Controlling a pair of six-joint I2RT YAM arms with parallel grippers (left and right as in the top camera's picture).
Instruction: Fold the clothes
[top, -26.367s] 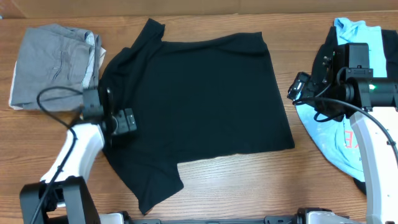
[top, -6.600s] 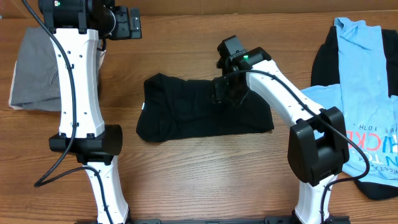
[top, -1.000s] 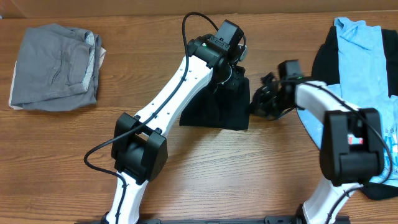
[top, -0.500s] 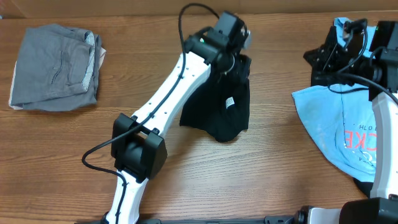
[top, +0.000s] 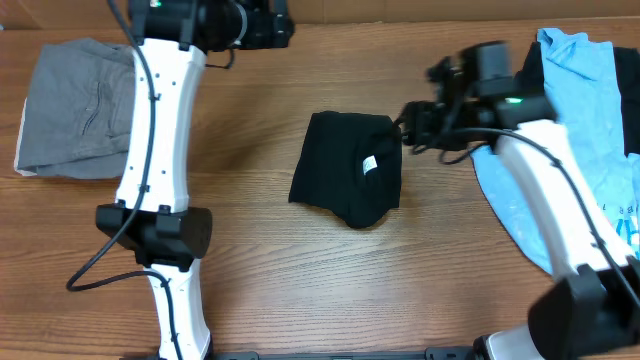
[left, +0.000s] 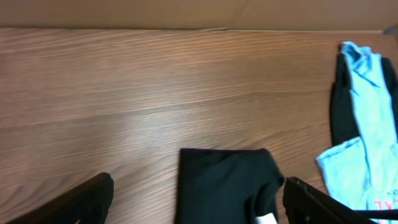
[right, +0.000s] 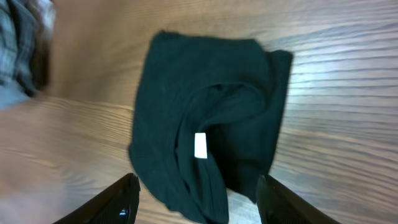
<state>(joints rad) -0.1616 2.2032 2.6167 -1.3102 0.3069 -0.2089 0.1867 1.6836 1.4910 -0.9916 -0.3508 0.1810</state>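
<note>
Leftmost, a grey garment (top: 80, 105) lies folded in a loose bundle near the far left corner of the worktop (top: 300, 290), with a pale strip showing along its left side. The left arm (top: 160, 120) rises beside it from a base at the near edge and reaches to the far edge, where its wrist hangs over bare wood, well apart from the clothes. In the left wrist view the left jaws stand wide open and hold nothing. The two dark fingers (left: 90, 200) sit at the lower corners of the frame with wood grain between them.

In the middle of the worktop lies the black shirt (top: 348, 165), folded down to a compact, roughly square packet whose near edge bulges in a rounded fold. A small white tag (top: 368, 163) shows on its top, right of centre.

Just beside the packet's far right corner hovers the wrist of the right arm (top: 545, 175), blurred in the overhead view. Whether it touches the cloth I cannot tell. The right jaws are likewise spread and empty. In the right wrist view their fingers (right: 121, 200) frame the black shirt, tag up, without gripping it.

Along the right edge a light blue shirt (top: 580, 60) with red lettering lies unfolded, spread over a dark garment (left: 334, 112) that peeks out beside it.
</note>
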